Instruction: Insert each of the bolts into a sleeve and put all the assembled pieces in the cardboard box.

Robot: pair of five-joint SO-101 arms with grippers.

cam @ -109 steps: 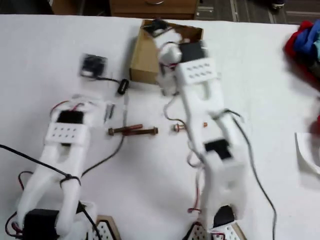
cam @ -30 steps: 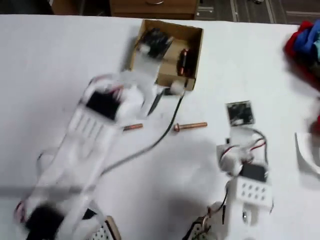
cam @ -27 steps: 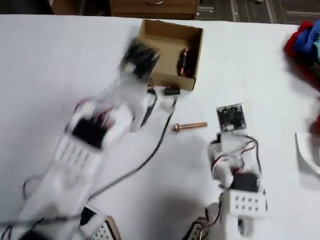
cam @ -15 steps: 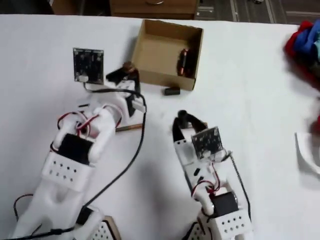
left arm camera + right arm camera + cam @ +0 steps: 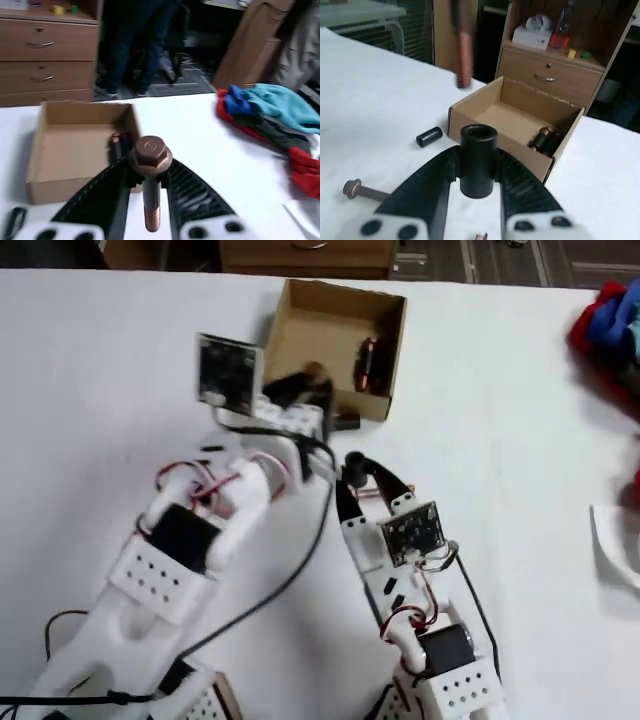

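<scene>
Gripping a copper bolt [image 5: 151, 186] just under its hex head, the left gripper [image 5: 150, 170] holds it upright, shank hanging down, close to the front of the cardboard box [image 5: 345, 292]. Beside it, the right gripper [image 5: 477, 161] clamps a black sleeve [image 5: 478, 149] that stands on end with its bore facing up. Two assembled pieces lie inside the box. On the white table [image 5: 520, 440], a loose sleeve [image 5: 429, 136] lies just in front of the box, and another bolt [image 5: 362, 191] lies near the right gripper. Red and blue cloths [image 5: 265, 112] are heaped at the table's edge.
</scene>
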